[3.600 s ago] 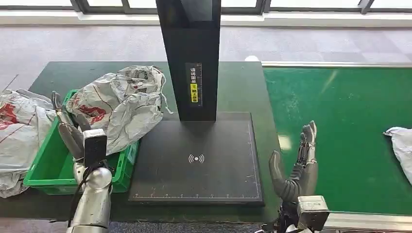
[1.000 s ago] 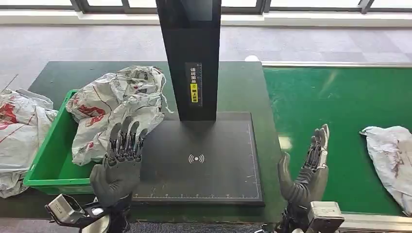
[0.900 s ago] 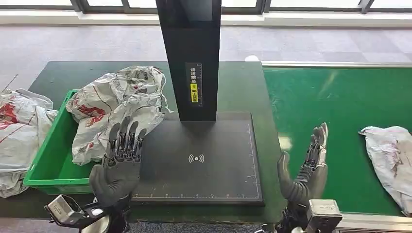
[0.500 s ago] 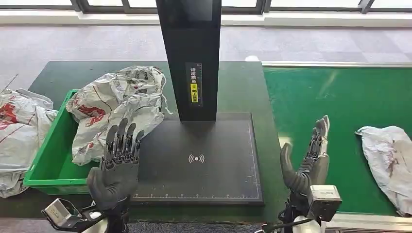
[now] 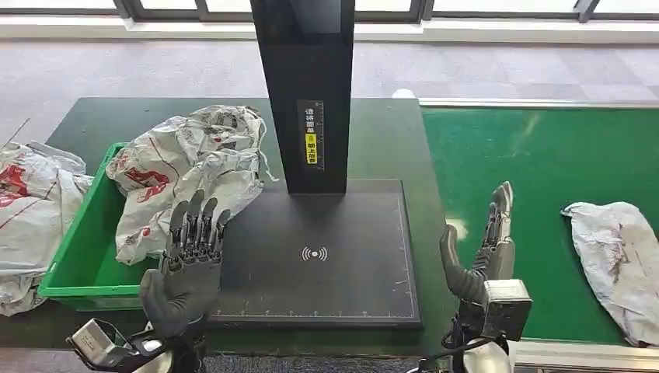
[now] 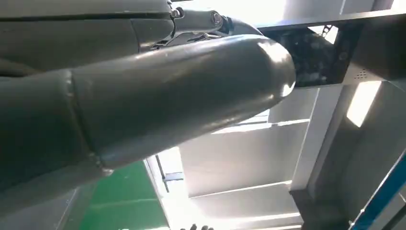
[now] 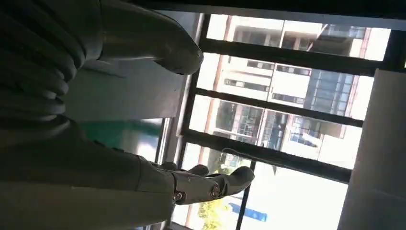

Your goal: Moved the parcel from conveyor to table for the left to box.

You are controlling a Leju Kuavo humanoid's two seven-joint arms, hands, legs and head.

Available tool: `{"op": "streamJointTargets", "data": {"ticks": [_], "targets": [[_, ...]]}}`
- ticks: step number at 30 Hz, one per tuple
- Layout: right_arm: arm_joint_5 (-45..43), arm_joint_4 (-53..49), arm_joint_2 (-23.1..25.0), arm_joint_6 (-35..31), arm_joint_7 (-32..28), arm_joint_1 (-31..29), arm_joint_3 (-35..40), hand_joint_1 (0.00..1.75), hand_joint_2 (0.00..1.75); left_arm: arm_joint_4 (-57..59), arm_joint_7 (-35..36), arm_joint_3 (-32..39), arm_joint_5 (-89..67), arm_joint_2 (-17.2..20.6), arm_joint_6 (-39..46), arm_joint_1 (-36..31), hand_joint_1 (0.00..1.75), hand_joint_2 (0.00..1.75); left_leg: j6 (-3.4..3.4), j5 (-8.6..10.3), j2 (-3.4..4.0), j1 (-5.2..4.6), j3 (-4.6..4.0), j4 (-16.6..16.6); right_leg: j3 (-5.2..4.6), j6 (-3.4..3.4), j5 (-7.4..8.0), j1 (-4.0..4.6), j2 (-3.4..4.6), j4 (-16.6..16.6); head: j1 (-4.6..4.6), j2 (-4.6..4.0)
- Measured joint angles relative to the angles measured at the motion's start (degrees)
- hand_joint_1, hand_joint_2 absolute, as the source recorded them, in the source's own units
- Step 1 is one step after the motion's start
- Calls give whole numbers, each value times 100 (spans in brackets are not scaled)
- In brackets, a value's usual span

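Observation:
A crumpled white parcel (image 5: 618,264) lies on the green conveyor belt (image 5: 536,171) at the far right. My right hand (image 5: 482,252) is raised with fingers straight beside the belt's left edge, holding nothing, well left of the parcel; its thumb and fingers (image 7: 210,184) also appear in the right wrist view. My left hand (image 5: 186,268) stands upright with fingers spread over the near left corner of the black scanner pad (image 5: 319,256), empty; its thumb (image 6: 158,96) fills much of the left wrist view. A green box (image 5: 74,264) at the left holds a white bag with red print (image 5: 194,167).
A black scanner post (image 5: 307,93) rises at the back of the pad. Another white printed bag (image 5: 27,217) lies left of the green box on the dark table (image 5: 388,140). Grey carpet floor lies beyond.
The parcel has travelled leftward on the belt toward my right hand. My left hand came away from the green box to stand over the pad's near left corner. My right hand shifted slightly.

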Motion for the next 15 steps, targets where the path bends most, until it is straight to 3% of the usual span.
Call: {"op": "streamJointTargets", "data": {"ticks": [2,3,4,10,13,15], "targets": [[18,33,0,-17,11,-27,0,0,175,-15,0,0,0,0,0,25,0,0,0,0,1,0,0,0,-1,0,0,0,1,0,0,0],[18,48,0,-17,13,-37,-2,0,0,-15,0,0,0,-2,0,27,0,0,0,0,1,0,0,0,0,0,0,0,0,0,0,0],[22,64,0,-17,19,-41,-2,0,175,-15,0,0,0,-2,0,30,0,0,0,0,0,0,0,0,0,0,0,0,0,0,0,0],[637,346,-22,-418,698,-199,-199,0,175,-107,0,2,20,-9,52,138,0,0,0,-1,1,0,0,0,-4,0,0,0,1,-1,0,0],[1824,661,-126,-1081,1418,-332,-453,0,175,-136,0,4,52,-22,52,176,0,0,0,0,-2,-1,1,1,-3,0,0,-1,-3,-2,0,0],[3554,782,-199,-1549,2577,-341,-657,0,175,-131,0,4,52,-28,31,175,0,0,1,0,-5,-1,0,2,-1,1,0,-2,-5,-3,0,0]]}}
